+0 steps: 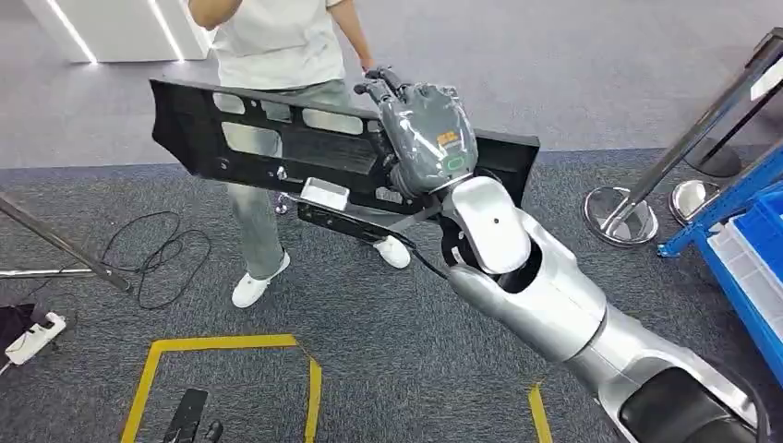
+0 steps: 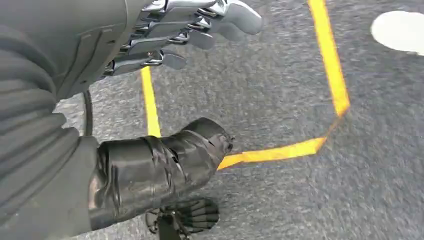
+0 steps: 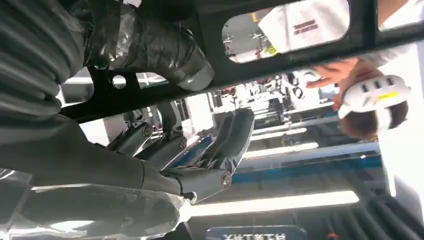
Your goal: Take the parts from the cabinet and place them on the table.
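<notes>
The right hand [image 1: 427, 129] gripped the black plastic panel [image 1: 277, 138], its fingers [image 3: 235, 135] curled around one bar. The left hand [image 2: 150, 45] hung with fingers apart, holding nothing.

The long part [image 1: 277, 138] is black, with cut-out openings. The right hand [image 1: 427, 129] is grey under clear film, with a small orange mark and a green ring; its arm [image 1: 540, 295] is silver. The left hand [image 2: 150, 45] has silvery fingers [image 2: 220, 15] and a glossy black thumb. The carpet floor [image 1: 415, 360] is mottled grey with yellow tape lines [image 1: 222, 343]. The person [image 1: 277, 46] wears a white shirt, grey-green trousers and white shoes. Right, a blue rack [image 1: 748, 249].
</notes>
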Robot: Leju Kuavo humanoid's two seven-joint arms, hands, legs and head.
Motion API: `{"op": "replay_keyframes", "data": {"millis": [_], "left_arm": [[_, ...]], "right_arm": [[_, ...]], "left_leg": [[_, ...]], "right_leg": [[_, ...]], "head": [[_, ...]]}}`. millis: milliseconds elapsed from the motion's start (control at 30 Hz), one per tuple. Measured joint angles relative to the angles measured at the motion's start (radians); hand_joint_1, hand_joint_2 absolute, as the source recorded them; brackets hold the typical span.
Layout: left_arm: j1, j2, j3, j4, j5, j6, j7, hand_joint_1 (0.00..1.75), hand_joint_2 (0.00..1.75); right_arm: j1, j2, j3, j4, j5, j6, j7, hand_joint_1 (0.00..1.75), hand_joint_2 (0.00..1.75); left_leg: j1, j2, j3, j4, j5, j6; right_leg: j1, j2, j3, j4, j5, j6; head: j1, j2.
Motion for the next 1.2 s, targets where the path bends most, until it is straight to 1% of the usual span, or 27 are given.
{"op": "replay_keyframes", "data": {"millis": [67, 100, 167, 200, 233, 267, 333, 367, 400, 433, 467, 533, 567, 633, 700, 733, 767, 800, 867, 900, 933, 1000, 1033, 1067, 1100, 1133, 1200], "left_arm": [[0.002, 0.001, 0.0, -0.001, 0.0, -0.001, 0.001, 0.0, 1.75], [0.0, 0.001, 0.0, -0.001, 0.0, -0.001, 0.001, 0.0, 1.75], [-0.002, 0.001, -0.001, -0.001, 0.0, -0.001, 0.002, 0.0, 1.75], [-0.001, 0.001, -0.002, -0.001, 0.0, -0.001, 0.002, 0.0, 1.75], [0.001, 0.001, -0.002, -0.001, 0.0, -0.001, 0.002, 0.0, 1.75], [0.002, 0.001, -0.002, -0.001, 0.0, -0.002, 0.002, 0.0, 1.75], [0.003, 0.001, -0.002, -0.002, 0.0, -0.002, 0.002, 0.0, 1.75], [0.002, 0.001, -0.002, -0.002, 0.0, -0.002, 0.002, 0.0, 1.75], [0.0, 0.001, -0.003, -0.002, 0.0, -0.003, 0.002, 0.0, 1.75], [-0.003, 0.002, -0.003, -0.002, 0.0, -0.003, 0.003, 0.0, 1.75], [-0.003, 0.003, -0.003, -0.002, 0.0, -0.004, 0.003, 0.0, 1.75], [-0.002, 0.003, -0.003, -0.005, 0.0, -0.005, 0.003, 0.0, 1.75], [-0.002, 0.003, -0.003, -0.005, 0.0, -0.006, 0.003, 0.0, 1.75], [-0.007, 0.002, -0.003, -0.006, 0.0, -0.007, 0.003, 0.0, 1.75], [-0.004, 0.003, -0.003, -0.006, 0.002, -0.009, 0.003, 0.0, 1.75], [0.0, 0.003, -0.003, -0.006, 0.002, -0.011, 0.003, 0.0, 1.75], [0.003, 0.003, -0.003, -0.006, 0.002, -0.012, 0.004, 0.0, 1.75], [0.003, 0.003, -0.003, -0.006, 0.002, -0.013, 0.005, 0.0, 1.75], [0.002, 0.005, -0.003, -0.006, 0.002, -0.013, 0.006, 0.0, 1.75], [0.002, 0.005, -0.003, -0.006, 0.002, -0.013, 0.006, 0.0, 1.75], [0.001, 0.005, -0.003, -0.007, 0.002, -0.013, 0.008, 0.0, 1.75], [0.002, 0.006, -0.003, -0.007, 0.002, -0.012, 0.008, 0.0, 1.75], [0.003, 0.006, -0.004, -0.007, 0.002, -0.012, 0.01, 0.0, 1.75], [0.003, 0.006, -0.004, -0.008, 0.002, -0.01, 0.011, 0.0, 1.75], [0.002, 0.006, -0.004, -0.008, 0.002, -0.01, 0.012, 0.0, 1.75], [0.0, 0.006, -0.004, -0.008, 0.0, -0.009, 0.013, 0.0, 1.75], [-0.002, 0.006, -0.004, -0.008, -0.003, -0.008, 0.013, 0.0, 1.75]], "right_arm": [[-0.001, 0.0, -0.002, -0.002, 0.0, 0.0, 0.0, 1.75, 1.75], [-0.004, 0.0, -0.003, -0.002, 0.0, 0.0, 0.0, 1.75, 1.75], [-0.001, -0.001, -0.005, -0.002, 0.0, 0.0, 0.0, 1.75, 1.75], [0.004, -0.002, -0.005, -0.002, 0.0, 0.0, 0.0, 1.75, 1.75], [0.008, -0.002, -0.005, -0.002, 0.0, 0.001, 0.0, 1.75, 1.75], [0.01, -0.002, -0.005, -0.002, 0.0, 0.001, 0.0, 1.75, 1.75], [0.008, -0.002, -0.005, -0.002, 0.0, 0.001, 0.0, 1.75, 1.75], [0.006, -0.002, -0.005, -0.002, 0.0, 0.001, 0.0, 1.75, 1.75], [0.007, -0.003, -0.005, -0.001, 0.0, 0.002, 0.0, 1.75, 1.75], [0.004, -0.003, -0.005, -0.002, 0.0, 0.002, 0.0, 1.75, 1.75], [0.006, -0.003, -0.005, -0.003, 0.0, 0.001, 0.0, 1.75, 1.75], [0.004, -0.003, -0.006, -0.003, 0.0, 0.001, 0.0, 1.75, 1.75], [0.004, -0.002, -0.006, -0.004, 0.0, 0.001, 0.0, 1.75, 1.75], [0.0, -0.002, -0.007, -0.005, 0.0, 0.0, 0.0, 1.75, 1.75], [0.003, -0.002, -0.007, -0.005, 0.0, 0.0, 0.0, 1.75, 1.75], [0.006, -0.002, -0.007, -0.004, 0.0, 0.0, 0.0, 1.75, 1.75], [0.008, -0.002, -0.007, -0.003, 0.0, 0.0, 0.0, 1.75, 1.75], [0.008, -0.002, -0.007, -0.003, 0.0, 0.0, 0.0, 1.75, 1.75], [0.005, -0.002, -0.007, -0.004, 0.0, 0.0, 0.0, 1.75, 1.75], [0.003, -0.002, -0.007, -0.004, 0.0, 0.001, 0.0, 1.75, 1.75], [0.002, -0.002, -0.007, -0.003, -0.002, 0.001, 0.0, 1.75, 1.75], [0.003, -0.002, -0.007, -0.003, -0.003, 0.0, 0.0, 1.75, 1.75], [0.002, -0.003, -0.008, -0.003, -0.003, 0.0, 0.0, 1.75, 1.75], [0.002, -0.003, -0.009, -0.005, -0.003, -0.002, 0.0, 1.75, 1.75], [0.002, -0.003, -0.01, -0.004, -0.003, -0.002, 0.0, 1.75, 1.75], [-0.001, -0.003, -0.01, -0.003, -0.003, -0.003, 0.0, 1.75, 1.75], [0.004, -0.004, -0.012, -0.002, -0.003, -0.003, 0.0, 1.75, 1.75]], "left_leg": [[0.007, -0.004, 0.031, -0.02, 0.002, 0.005], [0.007, -0.004, 0.038, -0.023, -0.002, 0.01], [0.007, -0.005, 0.048, -0.022, -0.013, 0.014], [0.007, -0.006, 0.053, -0.021, -0.019, 0.014], [0.007, -0.008, 0.059, -0.02, -0.026, 0.014], [0.007, -0.01, 0.067, -0.018, -0.033, 0.013], [0.008, -0.013, 0.087, -0.013, -0.049, 0.009], [0.008, -0.014, 0.1, -0.011, -0.063, 0.004], [0.006, -0.016, 0.103, -0.008, -0.068, -0.002], [0.007, -0.017, 0.091, -0.004, -0.072, -0.009], [0.007, -0.016, 0.092, -0.004, -0.077, -0.015], [0.007, -0.017, 0.104, 0.002, -0.083, -0.025], [0.01, -0.012, 0.093, 0.026, -0.085, -0.029], [0.012, -0.007, 0.025, 0.146, -0.099, -0.039], [0.014, -0.006, -0.068, 0.275, -0.151, -0.046], [0.014, -0.006, -0.099, 0.298, -0.16, -0.047], [0.014, -0.006, -0.107, 0.278, -0.143, -0.046], [0.014, -0.006, -0.095, 0.223, -0.103, -0.042], [0.011, -0.005, -0.044, 0.08, -0.002, -0.029], [0.005, -0.003, -0.019, -0.001, 0.043, -0.019], [-0.003, -0.002, -0.015, -0.004, 0.008, -0.015], [-0.006, -0.005, -0.005, -0.008, 0.033, -0.003], [-0.005, -0.005, -0.003, -0.01, 0.032, -0.002], [0.011, -0.003, 0.014, -0.031, 0.038, 0.003], [0.006, -0.004, 0.023, -0.038, 0.036, 0.005], [0.006, -0.004, 0.029, -0.038, 0.031, 0.013], [0.004, -0.004, 0.037, -0.035, 0.019, 0.017]], "right_leg": [[-0.002, 0.0, -0.011, 0.031, -0.015, 0.007], [-0.002, 0.0, -0.038, 0.079, -0.036, 0.008], [-0.001, 0.0, -0.138, 0.239, -0.095, 0.009], [-0.001, 0.0, -0.179, 0.291, -0.105, 0.01], [-0.002, 0.0, -0.202, 0.301, -0.088, 0.014], [-0.004, 0.0, -0.202, 0.27, -0.054, 0.016], [-0.007, 0.0, -0.158, 0.139, 0.053, 0.017], [-0.009, 0.001, -0.125, 0.033, 0.118, 0.012], [-0.003, 0.005, -0.127, 0.034, 0.09, 0.007], [0.0, 0.001, -0.115, 0.006, 0.081, 0.0], [0.0, 0.003, -0.119, 0.007, 0.098, -0.007], [-0.004, 0.004, -0.105, 0.005, 0.09, -0.019], [-0.005, 0.003, -0.095, 0.0, 0.086, -0.024], [-0.005, 0.002, -0.082, -0.001, 0.075, -0.034], [-0.003, 0.003, -0.068, -0.001, 0.062, -0.036], [-0.002, 0.004, -0.061, -0.001, 0.055, -0.037], [-0.001, 0.006, -0.052, -0.001, 0.048, -0.036], [0.0, 0.007, -0.042, 0.0, 0.041, -0.035], [0.001, 0.007, -0.022, -0.001, 0.027, -0.032], [0.001, 0.006, -0.01, -0.002, 0.018, -0.027], [0.001, 0.007, -0.01, -0.006, 0.015, -0.022], [0.0, 0.007, -0.012, -0.009, 0.015, -0.01], [0.002, 0.008, 0.0, -0.02, 0.009, -0.004], [0.006, 0.005, -0.003, -0.018, -0.002, 0.003], [0.006, 0.004, -0.011, 0.01, -0.014, 0.006], [0.004, 0.005, -0.049, 0.081, -0.044, 0.008], [0.002, 0.004, -0.14, 0.231, -0.089, 0.011]], "head": [[0.002, 0.0], [0.004, 0.0], [0.004, 0.0], [0.003, 0.0], [0.004, 0.0], [0.003, 0.0], [0.004, 0.0], [0.004, 0.0], [0.001, 0.0], [0.006, 0.0], [0.001, 0.0], [0.003, 0.0], [0.002, 0.0], [-0.004, 0.0], [-0.003, 0.0], [-0.003, 0.0], [-0.003, 0.0], [-0.003, 0.0], [-0.003, 0.0], [-0.003, 0.0], [-0.003, 0.0], [-0.005, 0.0], [-0.002, 0.0], [-0.003, 0.0], [0.004, 0.0], [0.008, 0.0], [0.008, 0.0]]}}
